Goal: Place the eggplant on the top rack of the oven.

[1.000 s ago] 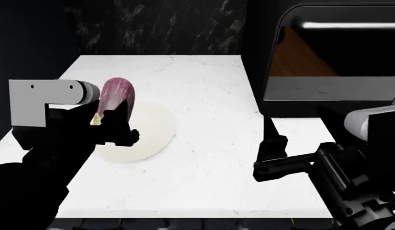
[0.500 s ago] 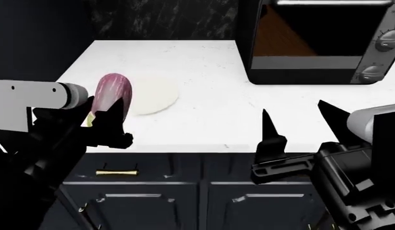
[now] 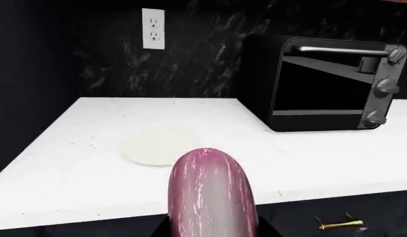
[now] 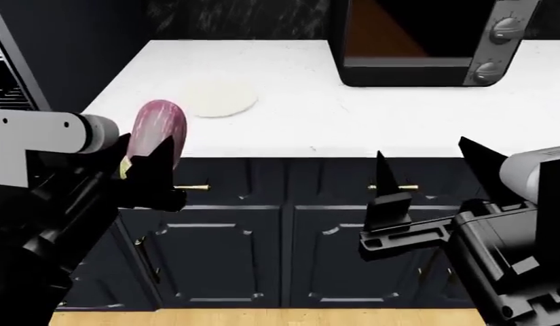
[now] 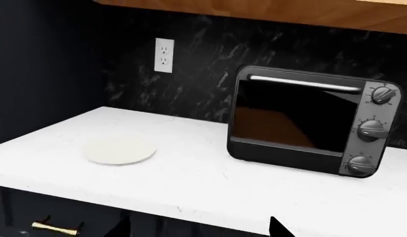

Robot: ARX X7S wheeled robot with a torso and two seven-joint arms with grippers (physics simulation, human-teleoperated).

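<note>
The left gripper (image 4: 151, 178) is clasping the eggplant (image 4: 157, 132) at its stem end, the purple body standing nearly upright above the fingers, in the air out in front of the worktop (image 4: 352, 122) edge and over the cabinet doors (image 4: 289, 238). So the pick-up looks done; the carry to the oven and the set-down on the top rack are both still to do. The left arm is reaching forward at the view's left, its forearm level and the wrist turning the eggplant's blunt end upward. The right gripper (image 4: 434, 183) is hanging empty at a similar height, its two dark fingers spread well apart and pointing up. Farther back, a pale plate (image 4: 216, 95) is sitting bare on the worktop, and beyond it a toaster box (image 4: 425, 41) with knobs, which is not the target. At the head view's far left edge, thin wire shelves (image 4: 1, 75) are showing, probably the oven; the top rack cannot be told apart from here.
</note>
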